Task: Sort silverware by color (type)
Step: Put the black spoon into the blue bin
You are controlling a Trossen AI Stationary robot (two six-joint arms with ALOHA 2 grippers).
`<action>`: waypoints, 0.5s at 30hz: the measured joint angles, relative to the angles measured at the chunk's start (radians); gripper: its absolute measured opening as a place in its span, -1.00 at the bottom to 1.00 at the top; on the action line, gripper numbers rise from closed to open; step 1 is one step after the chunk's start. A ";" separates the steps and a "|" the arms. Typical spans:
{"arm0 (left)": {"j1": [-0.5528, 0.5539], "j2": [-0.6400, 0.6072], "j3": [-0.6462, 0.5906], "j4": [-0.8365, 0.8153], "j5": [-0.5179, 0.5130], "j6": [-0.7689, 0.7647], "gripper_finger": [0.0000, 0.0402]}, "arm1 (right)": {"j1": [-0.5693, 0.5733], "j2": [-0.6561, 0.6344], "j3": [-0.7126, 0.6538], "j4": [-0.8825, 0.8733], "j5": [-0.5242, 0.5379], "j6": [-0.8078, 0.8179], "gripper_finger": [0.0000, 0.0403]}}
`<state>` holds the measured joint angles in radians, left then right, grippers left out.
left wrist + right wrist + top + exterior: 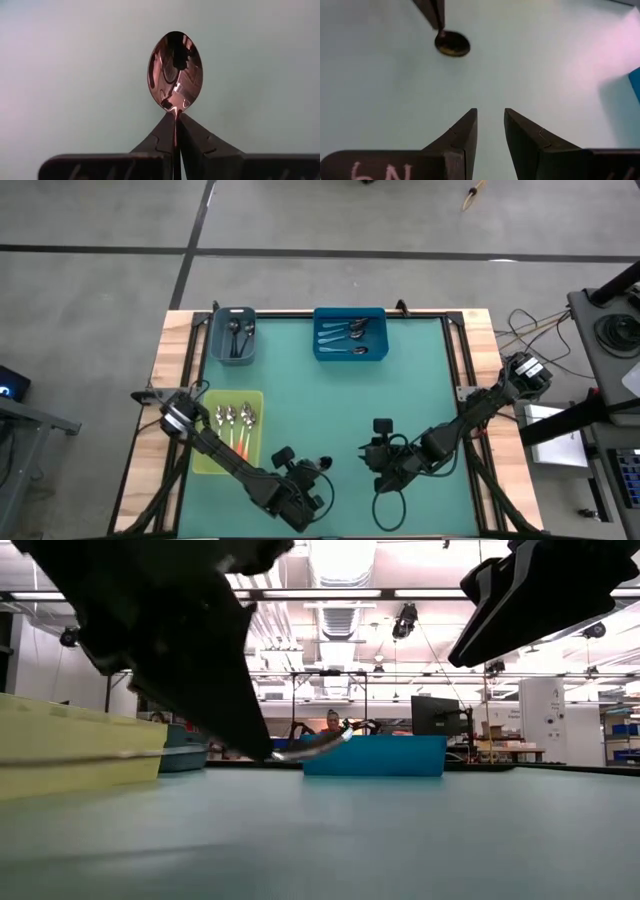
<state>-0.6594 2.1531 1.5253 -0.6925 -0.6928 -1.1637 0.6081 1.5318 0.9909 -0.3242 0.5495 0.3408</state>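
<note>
My left gripper (pixel 318 472) is low over the table's near middle, shut on a spoon. The spoon's shiny bowl (pixel 175 70) sticks out past the fingertips and also shows in the low view (pixel 312 746) and in the right wrist view (pixel 452 44). Its handle is hidden between the fingers. My right gripper (pixel 490 114) hovers open just to the right of it (pixel 380 462), touching nothing. Dark spoons lie in a grey bin (pixel 235 337), plain silver spoons in a blue bin (pixel 350 335), and orange-handled spoons in a yellow-green bin (pixel 232 428). My left gripper pinches the spoon at its neck (pixel 175 113), right behind the bowl, between the two fingertips (pixel 192 131). The fingers lie along the spoon, slanting down toward the table. The bowl pokes forward beyond them, held just off the table top in the low view.
The grey and blue bins stand along the table's far edge, and the yellow-green bin sits at the left edge beside the left arm. Bare green mat (pixel 400 400) spreads between the bins and the two grippers. Cables and equipment sit off the table's right side.
</note>
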 joint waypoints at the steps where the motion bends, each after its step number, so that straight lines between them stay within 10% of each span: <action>1: 0.000 -0.011 0.000 -0.014 -0.002 0.000 -1.00 | 0.000 0.000 0.000 0.000 0.000 0.000 -0.56; 15: 0.046 -0.186 -0.006 -0.418 -0.158 0.037 -1.00 | 0.000 0.003 0.000 -0.001 0.001 -0.010 -0.56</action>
<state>-0.6129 1.9675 1.5194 -1.1109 -0.8507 -1.1265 0.6083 1.5345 0.9909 -0.3249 0.5507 0.3305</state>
